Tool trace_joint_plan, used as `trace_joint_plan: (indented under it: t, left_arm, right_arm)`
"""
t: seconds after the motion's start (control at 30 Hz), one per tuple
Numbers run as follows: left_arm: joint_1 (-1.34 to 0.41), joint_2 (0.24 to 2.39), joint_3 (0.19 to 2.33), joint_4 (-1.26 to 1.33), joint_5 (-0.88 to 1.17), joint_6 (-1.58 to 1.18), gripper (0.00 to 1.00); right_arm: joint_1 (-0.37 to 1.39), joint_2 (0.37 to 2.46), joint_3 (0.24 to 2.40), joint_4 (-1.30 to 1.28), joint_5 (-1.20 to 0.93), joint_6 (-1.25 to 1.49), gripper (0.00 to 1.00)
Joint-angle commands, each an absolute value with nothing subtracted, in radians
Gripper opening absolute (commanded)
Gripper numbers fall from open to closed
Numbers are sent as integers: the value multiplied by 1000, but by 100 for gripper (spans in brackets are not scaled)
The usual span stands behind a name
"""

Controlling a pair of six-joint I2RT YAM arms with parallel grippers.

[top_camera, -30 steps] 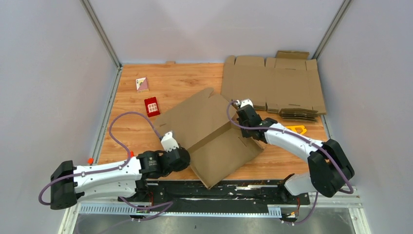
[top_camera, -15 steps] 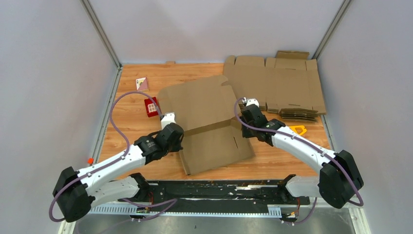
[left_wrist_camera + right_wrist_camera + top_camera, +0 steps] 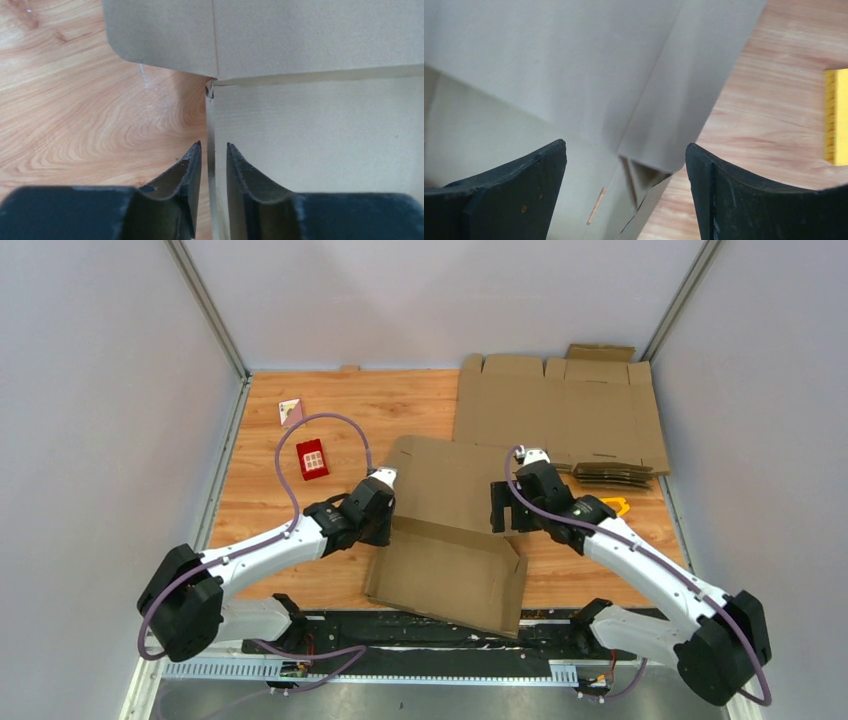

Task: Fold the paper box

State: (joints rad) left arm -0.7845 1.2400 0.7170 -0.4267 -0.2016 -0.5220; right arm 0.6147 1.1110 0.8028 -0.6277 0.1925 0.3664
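Note:
The paper box (image 3: 450,540) is a large brown cardboard sheet lying mid-table, with its far panel folded up along a crease. My left gripper (image 3: 384,512) is at the box's left edge. In the left wrist view the box (image 3: 310,125) fills the right side, and my gripper (image 3: 214,146) stands slightly open. The sheet's thin edge runs between the fingers with a small gap on each side. My right gripper (image 3: 508,510) is at the box's right edge. It stands wide open (image 3: 624,147) over the box's corner (image 3: 574,75) and grips nothing.
A pile of flat cardboard sheets (image 3: 560,410) lies at the back right. A small red box (image 3: 312,458) and a card (image 3: 291,412) sit at the back left. A yellow object (image 3: 612,504) lies right of my right gripper. Grey walls close in the table.
Both grippers were shut on the box's edges and have now opened. The box turned and swung across the table and now lies lower and nearer the front edge. The left arm reached further forward, and the right gripper rose.

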Motion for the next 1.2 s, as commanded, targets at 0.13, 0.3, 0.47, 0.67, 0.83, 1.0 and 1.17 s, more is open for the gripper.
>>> trace_joint_plan:
  t: [0.13, 0.3, 0.47, 0.67, 0.83, 1.0, 1.17]
  left_arm:
    - [-779, 1184, 680, -392, -154, -507, 54]
    - [-779, 1212, 696, -463, -203, -497, 61]
    - [-779, 1220, 639, -425, -232, -537, 52]
    - [-779, 1164, 639, -418, -309, -572, 12]
    - [-778, 1150, 646, -455, -477, -631, 0]
    - [-759, 1160, 666, -444, -507, -721, 0]
    - [-755, 1183, 639, -437, -532, -888, 0]
  right_arm:
    - [620, 970, 782, -708, 26, 495, 89]
    - [619, 970, 787, -710, 25, 504, 89]
    - [619, 990, 778, -676, 19, 506, 89]
    - [618, 1060, 833, -714, 44, 502, 90]
    - [619, 1016, 856, -766, 109, 535, 91]
    - [619, 983, 883, -765, 29, 600, 90]
    - [620, 1009, 877, -906, 21, 762, 89]
